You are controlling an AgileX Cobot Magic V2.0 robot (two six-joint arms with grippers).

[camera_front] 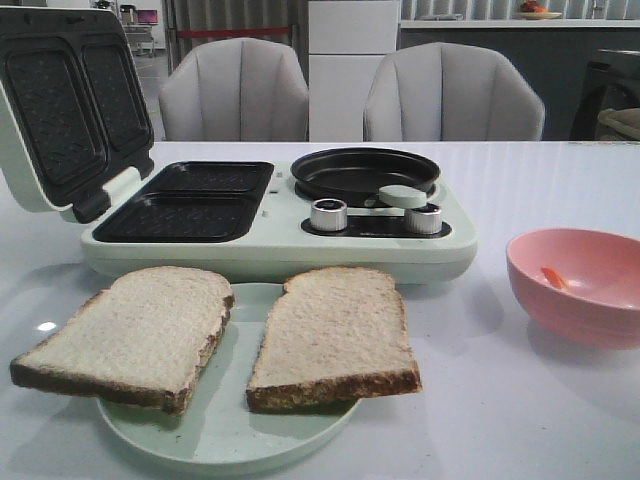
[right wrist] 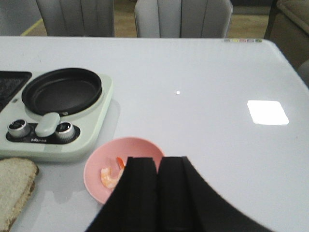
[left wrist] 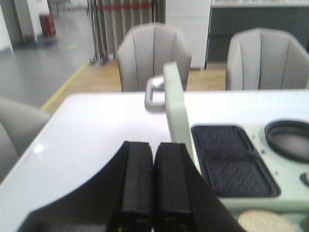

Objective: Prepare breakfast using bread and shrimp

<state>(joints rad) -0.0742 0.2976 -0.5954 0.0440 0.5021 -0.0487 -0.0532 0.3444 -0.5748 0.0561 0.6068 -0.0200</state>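
Two slices of bread, a left slice (camera_front: 130, 332) and a right slice (camera_front: 335, 335), lie side by side on a pale green plate (camera_front: 215, 430) at the table's front. The shrimp (right wrist: 110, 177) lies in a pink bowl (camera_front: 580, 285); only its orange tail (camera_front: 553, 277) shows in the front view. My left gripper (left wrist: 153, 147) is shut and empty, above the table left of the sandwich maker's raised lid (left wrist: 175, 111). My right gripper (right wrist: 158, 162) is shut and empty, well above the level of the bowl. Neither gripper shows in the front view.
A pale green breakfast maker (camera_front: 280, 215) stands behind the plate, its lid (camera_front: 70, 100) open to the left, with two dark grill plates (camera_front: 190, 200), a round black pan (camera_front: 365, 172) and two knobs (camera_front: 328, 214). Two grey chairs (camera_front: 235, 90) stand behind the table.
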